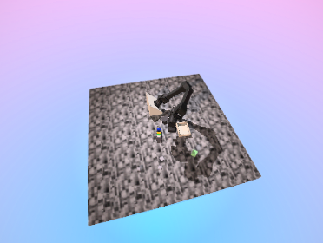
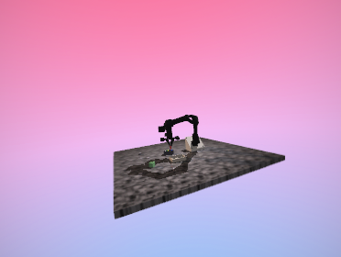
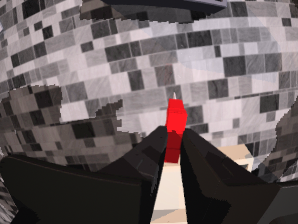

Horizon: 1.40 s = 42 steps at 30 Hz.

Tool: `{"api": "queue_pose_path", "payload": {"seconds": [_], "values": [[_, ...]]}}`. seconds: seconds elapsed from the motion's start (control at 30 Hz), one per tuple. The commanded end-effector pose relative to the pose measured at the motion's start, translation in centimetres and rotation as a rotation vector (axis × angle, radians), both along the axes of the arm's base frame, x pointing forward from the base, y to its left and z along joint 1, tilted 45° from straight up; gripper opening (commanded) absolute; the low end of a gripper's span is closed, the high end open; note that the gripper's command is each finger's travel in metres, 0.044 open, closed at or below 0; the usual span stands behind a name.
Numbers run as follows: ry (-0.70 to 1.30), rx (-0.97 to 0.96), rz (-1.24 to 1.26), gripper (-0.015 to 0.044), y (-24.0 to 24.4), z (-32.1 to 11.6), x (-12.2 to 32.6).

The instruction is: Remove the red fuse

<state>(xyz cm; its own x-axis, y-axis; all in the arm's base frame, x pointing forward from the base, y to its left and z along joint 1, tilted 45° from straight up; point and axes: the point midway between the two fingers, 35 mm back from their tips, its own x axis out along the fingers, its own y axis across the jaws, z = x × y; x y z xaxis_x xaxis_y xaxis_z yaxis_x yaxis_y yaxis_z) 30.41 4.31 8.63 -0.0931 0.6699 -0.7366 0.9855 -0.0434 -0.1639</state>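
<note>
My gripper point(image 2: 170, 148) point(image 3: 173, 135) is shut on the red fuse point(image 3: 176, 117), which stands out past the fingertips in the wrist view. The fuse is clear of the dark fuse block point(image 1: 159, 140) point(image 3: 165, 11), whose edge shows at the top of the wrist view. In the top view the block holds blue, yellow and green fuses. The cream tray point(image 1: 184, 134) point(image 2: 174, 161) point(image 3: 239, 151) lies beside the block; in the wrist view it is below and right of the fingertips, partly hidden by the fingers. In the top view the fingertips and red fuse are hidden.
A green cube point(image 1: 194, 153) point(image 2: 152, 164) lies in front of the tray. A cream slanted panel point(image 1: 153, 106) point(image 2: 189, 145) stands near the arm's base. Small pale objects point(image 1: 161, 159) lie in front of the block.
</note>
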Motion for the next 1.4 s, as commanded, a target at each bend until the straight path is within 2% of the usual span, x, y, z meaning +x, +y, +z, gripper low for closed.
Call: {"api": "queue_pose_path", "payload": {"seconds": [0.0,0.43,1.37], "values": [[-0.001,0.006,-0.005,0.0,2.2,2.2,-0.1],[0.004,0.038,0.003,0.0,8.6,8.5,-2.6],[0.004,0.039,0.003,0.0,11.3,5.8,-3.0]]}}
